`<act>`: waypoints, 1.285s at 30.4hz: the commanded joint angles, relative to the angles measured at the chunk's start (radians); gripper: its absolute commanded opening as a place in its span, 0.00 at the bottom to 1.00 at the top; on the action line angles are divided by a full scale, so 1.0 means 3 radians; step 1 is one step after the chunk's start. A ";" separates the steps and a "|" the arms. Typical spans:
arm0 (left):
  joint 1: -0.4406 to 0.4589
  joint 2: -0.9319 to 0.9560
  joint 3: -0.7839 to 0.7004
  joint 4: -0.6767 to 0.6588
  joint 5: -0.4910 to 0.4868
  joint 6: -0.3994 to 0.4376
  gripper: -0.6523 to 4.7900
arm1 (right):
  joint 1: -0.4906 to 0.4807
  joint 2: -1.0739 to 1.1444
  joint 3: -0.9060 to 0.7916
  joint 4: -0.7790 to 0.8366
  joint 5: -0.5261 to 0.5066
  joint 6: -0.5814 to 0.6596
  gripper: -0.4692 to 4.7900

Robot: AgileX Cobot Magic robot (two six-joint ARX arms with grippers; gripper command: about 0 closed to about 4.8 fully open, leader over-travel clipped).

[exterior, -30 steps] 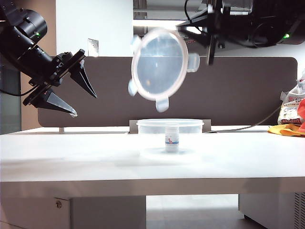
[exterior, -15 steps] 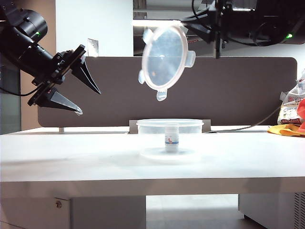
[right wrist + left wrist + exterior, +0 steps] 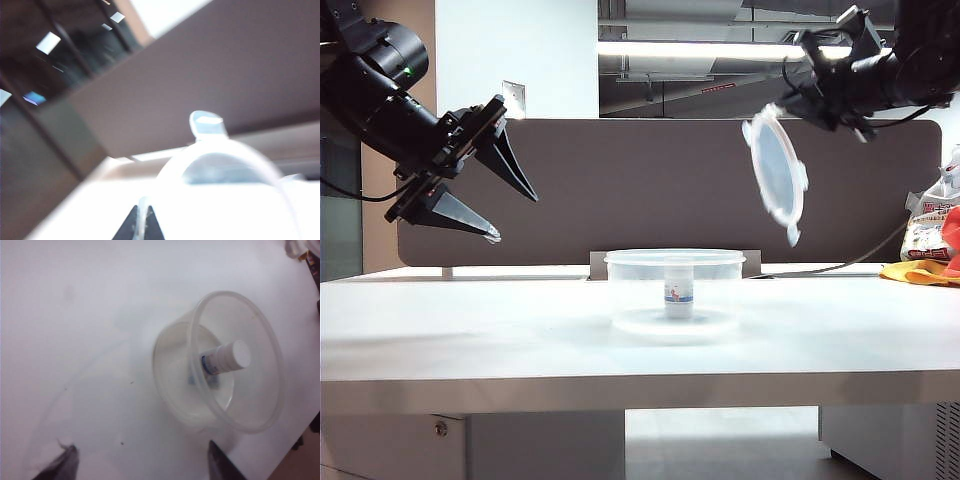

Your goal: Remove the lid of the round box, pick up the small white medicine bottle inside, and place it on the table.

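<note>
The round box (image 3: pixel 630 292) stands uncovered at the middle of the table (image 3: pixel 470 320). Inside it the small white medicine bottle (image 3: pixel 680 292) stands upright, and the left wrist view shows its cap and blue-banded label (image 3: pixel 227 357) within the box's rim (image 3: pixel 270 340). My right gripper (image 3: pixel 792 105) is high up at the right, shut on the edge of the lid (image 3: pixel 776 170), which hangs nearly edge-on. In the right wrist view the lid (image 3: pixel 225 170) fills the space ahead of my right gripper (image 3: pixel 141 212). My left gripper (image 3: pixel 516 218) hovers open, above and left of the box, and holds nothing (image 3: pixel 142 446).
A dark divider panel (image 3: pixel 650 180) runs along the table's far edge. A white printed bag and an orange bundle (image 3: pixel 932 245) lie at the far right of the table.
The right arm has swung the lid from above the box to the right, turning it nearly edge-on. The left gripper has stayed almost in place.
</note>
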 commanded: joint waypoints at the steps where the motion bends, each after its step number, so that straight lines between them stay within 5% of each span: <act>1: -0.0088 -0.0084 0.0025 -0.0032 0.0001 0.0234 0.56 | 0.0013 -0.0160 0.0017 -0.0760 0.0315 -0.0834 0.08; 10: -0.0654 -0.0462 0.0394 -0.0481 -0.0759 0.0816 0.50 | 0.0056 -0.0261 0.0017 -0.1962 0.0984 -0.1408 0.08; 16: -0.1086 -0.0660 0.0905 -0.0969 -0.1333 0.1067 0.45 | 0.0056 -0.0261 0.0015 -0.2256 0.1272 -0.1486 0.08; 20: -0.1273 -0.0724 0.1150 -0.1086 -0.1371 0.1134 0.43 | 0.0053 -0.0259 0.0015 -0.2394 0.1497 -0.1495 0.10; 21: -0.1293 -0.0739 0.1189 -0.1113 -0.1369 0.1134 0.43 | 0.0053 -0.0259 0.0015 -0.2410 0.1539 -0.1494 0.17; 25: -0.1328 -0.0741 0.1322 -0.1258 -0.1368 0.1106 0.46 | 0.0050 -0.0259 0.0015 -0.2401 0.1640 -0.1494 0.78; 27: -0.1328 -0.0743 0.1333 -0.1303 -0.1371 0.1108 0.46 | 0.0050 -0.0259 0.0015 -0.2391 0.1642 -0.1494 0.89; 32: -0.1329 -0.0741 0.1331 -0.1462 -0.1366 0.1109 0.46 | 0.0055 -0.0264 0.0015 -0.2411 0.1433 -0.1437 0.90; 34: -0.1329 -0.0744 0.1331 -0.1500 -0.1353 0.1109 0.46 | 0.0083 -0.0266 0.0015 -0.2440 0.1167 -0.1411 0.82; 37: -0.1330 -0.0781 0.1333 -0.1577 -0.1358 0.1111 0.46 | 0.0195 -0.0267 0.0015 -0.2571 0.0944 -0.1381 0.56; 39: -0.1330 -0.0800 0.1333 -0.1592 -0.1357 0.1114 0.46 | 0.0298 -0.0267 0.0015 -0.2694 0.0885 -0.1417 0.55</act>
